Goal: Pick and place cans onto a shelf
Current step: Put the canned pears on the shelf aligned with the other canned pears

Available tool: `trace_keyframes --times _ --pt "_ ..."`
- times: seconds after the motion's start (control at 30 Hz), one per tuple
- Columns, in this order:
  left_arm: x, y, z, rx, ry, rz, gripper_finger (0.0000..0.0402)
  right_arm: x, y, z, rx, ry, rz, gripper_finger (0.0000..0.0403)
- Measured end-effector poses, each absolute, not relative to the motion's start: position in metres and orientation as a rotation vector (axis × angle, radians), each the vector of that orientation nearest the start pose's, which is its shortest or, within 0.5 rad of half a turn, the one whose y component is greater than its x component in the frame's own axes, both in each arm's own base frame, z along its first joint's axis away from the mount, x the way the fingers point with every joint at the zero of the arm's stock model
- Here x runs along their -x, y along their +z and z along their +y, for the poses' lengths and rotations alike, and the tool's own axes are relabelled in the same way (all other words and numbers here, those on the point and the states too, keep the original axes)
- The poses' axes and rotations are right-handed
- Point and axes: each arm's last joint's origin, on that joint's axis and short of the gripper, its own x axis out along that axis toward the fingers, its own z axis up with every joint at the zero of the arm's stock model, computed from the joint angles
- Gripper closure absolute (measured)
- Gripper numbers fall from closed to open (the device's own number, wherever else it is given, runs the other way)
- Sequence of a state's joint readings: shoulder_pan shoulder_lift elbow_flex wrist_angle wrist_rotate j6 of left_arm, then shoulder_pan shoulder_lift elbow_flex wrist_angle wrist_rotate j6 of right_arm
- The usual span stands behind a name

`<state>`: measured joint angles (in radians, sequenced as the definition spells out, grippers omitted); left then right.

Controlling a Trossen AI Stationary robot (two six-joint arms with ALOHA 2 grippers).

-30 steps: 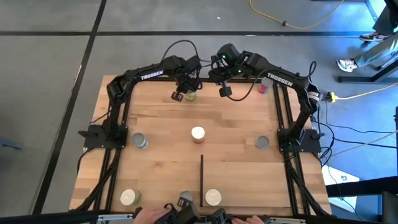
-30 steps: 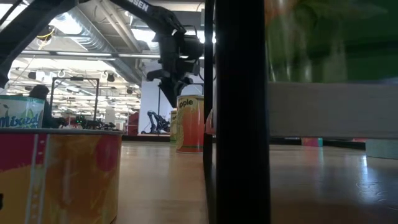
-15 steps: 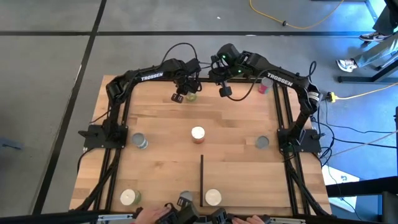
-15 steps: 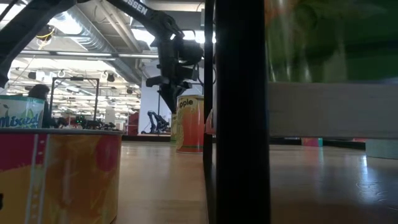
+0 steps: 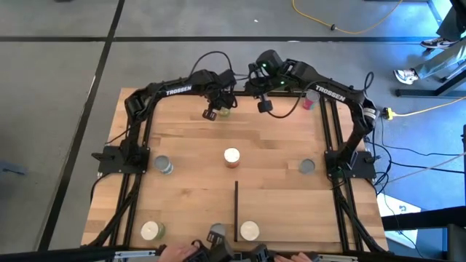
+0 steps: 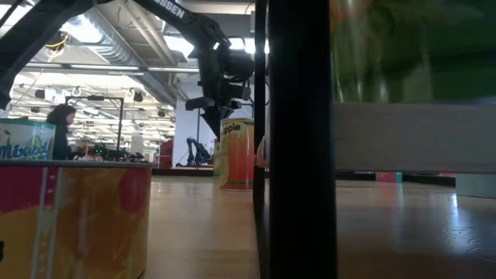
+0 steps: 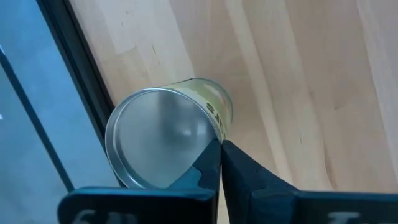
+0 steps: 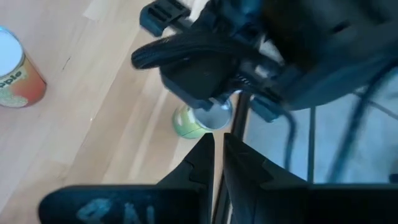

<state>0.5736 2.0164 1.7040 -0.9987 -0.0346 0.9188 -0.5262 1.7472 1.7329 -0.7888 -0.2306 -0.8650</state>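
On the wooden table (image 5: pixel 189 167), a silver-topped, green-sided can (image 7: pixel 165 138) stands upright.

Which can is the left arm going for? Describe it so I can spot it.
Look at the table's far edge, between the two arms. The left gripper hovers right at a can there. It is the only can with yellow-green sides and a bare silver top; the can at mid-table is orange-sided.

Two black cabled arms (image 5: pixel 175 90) with white TROSSEN lettering
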Motion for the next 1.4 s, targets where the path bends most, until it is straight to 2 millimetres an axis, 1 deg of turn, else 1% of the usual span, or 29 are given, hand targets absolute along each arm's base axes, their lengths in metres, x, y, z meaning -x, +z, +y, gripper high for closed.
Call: trace_keyframes --times 0.1,0.27,0.53,0.7,0.8,1.0,1.2,1.3,1.4 --pt "-0.346 0.231 0.219 -0.424 -0.112 1.388 0.0400 -0.325 0.360 -0.182 0.532 0.049 0.785 0.0366" --pt "-0.349 0.238 0.212 -0.432 -0.136 1.402 0.0401 -0.314 0.377 -0.175 0.541 0.021 0.745 0.0366" --pt "-0.361 0.265 0.203 -0.498 -0.110 1.363 0.0401 -0.300 0.392 -0.169 0.564 -0.052 0.751 0.0366" --pt "-0.367 0.286 0.190 -0.551 -0.103 1.362 0.0401 -0.286 0.405 -0.164 0.598 -0.144 0.779 0.0366" --pt "-0.372 0.302 0.176 -0.571 -0.126 1.348 0.0401 -0.276 0.416 -0.159 0.578 -0.178 0.749 0.0366" --pt "-0.382 0.341 0.145 -0.592 -0.097 1.250 0.0401 -0.256 0.434 -0.147 0.504 -0.227 0.697 0.0366" --pt "-0.388 0.376 0.100 -0.610 -0.092 1.154 0.0401 -0.234 0.448 -0.134 0.463 -0.256 0.666 0.0366" --pt "-0.390 0.387 0.075 -0.620 -0.122 1.113 0.0401 -0.222 0.456 -0.127 0.447 -0.272 0.641 0.0366" --pt "-0.392 0.393 0.050 -0.632 -0.157 1.074 0.0401 -0.209 0.465 -0.119 0.455 -0.282 0.615 0.0366"
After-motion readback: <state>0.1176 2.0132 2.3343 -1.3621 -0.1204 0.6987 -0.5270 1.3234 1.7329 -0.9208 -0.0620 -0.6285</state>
